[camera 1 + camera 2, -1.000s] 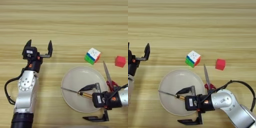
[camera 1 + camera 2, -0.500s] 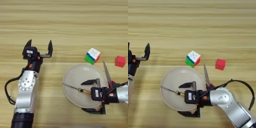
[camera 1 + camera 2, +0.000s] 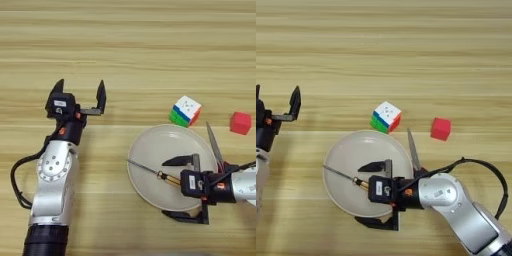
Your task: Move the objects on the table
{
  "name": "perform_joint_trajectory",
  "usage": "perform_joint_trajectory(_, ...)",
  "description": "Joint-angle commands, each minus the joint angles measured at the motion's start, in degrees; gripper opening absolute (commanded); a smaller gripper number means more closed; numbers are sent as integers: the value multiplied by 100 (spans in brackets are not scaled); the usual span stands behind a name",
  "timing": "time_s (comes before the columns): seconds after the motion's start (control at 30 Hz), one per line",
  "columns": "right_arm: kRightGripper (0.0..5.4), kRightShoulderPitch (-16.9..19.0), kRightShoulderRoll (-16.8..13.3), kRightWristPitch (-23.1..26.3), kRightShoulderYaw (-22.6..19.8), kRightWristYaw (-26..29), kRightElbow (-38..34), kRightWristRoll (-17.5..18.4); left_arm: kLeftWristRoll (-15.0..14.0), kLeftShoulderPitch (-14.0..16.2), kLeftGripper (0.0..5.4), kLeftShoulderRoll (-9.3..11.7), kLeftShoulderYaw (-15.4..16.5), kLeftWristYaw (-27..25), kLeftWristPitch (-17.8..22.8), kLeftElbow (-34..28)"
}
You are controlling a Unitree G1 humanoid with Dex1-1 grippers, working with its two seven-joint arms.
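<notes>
My right end effector (image 3: 182,189), fingers apart, straddles the screwdriver (image 3: 152,172) on the plate (image 3: 150,150); closing could probably roll it away.

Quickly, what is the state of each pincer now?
Left pincer: open, holding nothing.
Right pincer: open, around the screwdriver handle.

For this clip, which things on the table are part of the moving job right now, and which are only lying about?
In hand now:
- screwdriver, lying in the plate
- plate
- right hand, open, fingers either side of the screwdriver's handle

Lying about:
- puzzle cube, just beyond the plate
- red cube
- scissors, at the plate's right rim
- left hand, open, idle at left
</notes>
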Motion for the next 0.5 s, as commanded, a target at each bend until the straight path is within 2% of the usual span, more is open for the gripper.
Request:
perform_joint_trajectory(0.03, 537, -49, 46, 72, -120, 34, -134, 192, -1, -48, 540, -12, -16, -6, -43, 36)
perform_joint_trajectory(0.5, 537, -195, 198, 386, -551, 107, -628, 1040, 14, -45, 540, 0, -13, -11, -61, 62)
